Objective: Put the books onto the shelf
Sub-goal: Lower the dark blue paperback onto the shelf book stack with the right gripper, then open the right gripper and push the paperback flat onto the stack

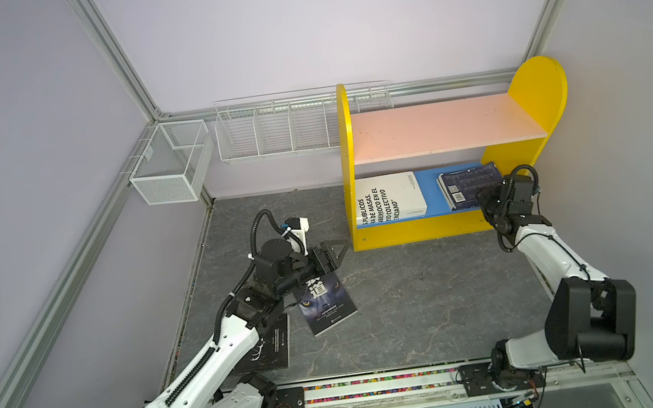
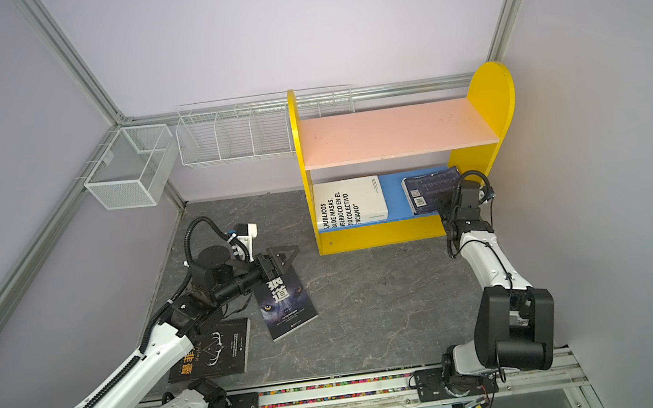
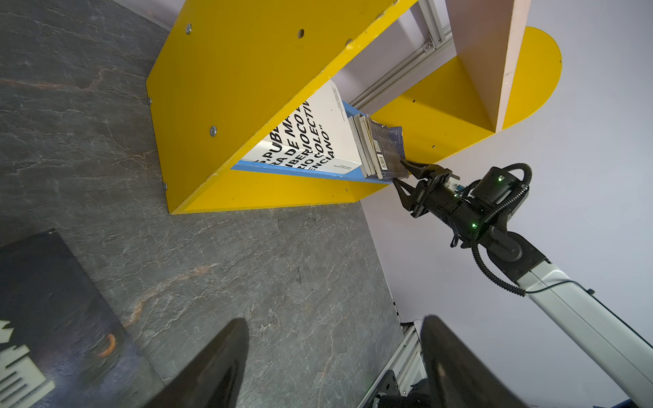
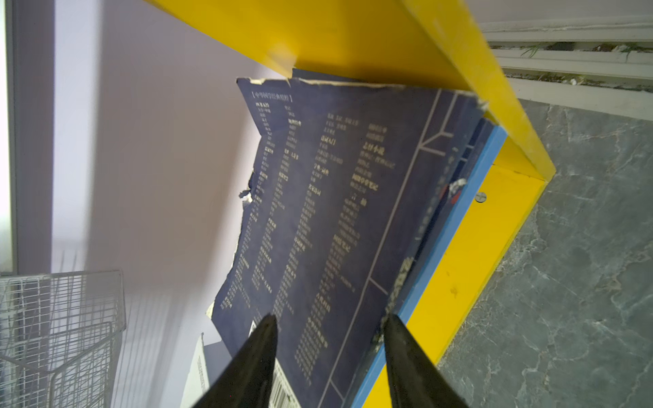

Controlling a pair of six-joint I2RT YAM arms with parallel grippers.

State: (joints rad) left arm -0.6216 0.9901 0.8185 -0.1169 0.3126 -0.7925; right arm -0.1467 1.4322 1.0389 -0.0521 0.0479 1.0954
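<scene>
Where round-topped shelf (image 1: 537,89) stands, frayed navy paperbacks (image 1: 469,186), veined tabletop (image 1: 409,287).

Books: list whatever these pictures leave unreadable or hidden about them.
- Navy stack: count unclear; edges too small in the left wrist view, right arm covers its near corner in both top views.
- Antler-cover book: left arm hides part in both top views.
- Wolf-cover book: left pincer covers its far edge in both top views.
- White book: title's start cut off by the shelf's yellow side panel.
</scene>
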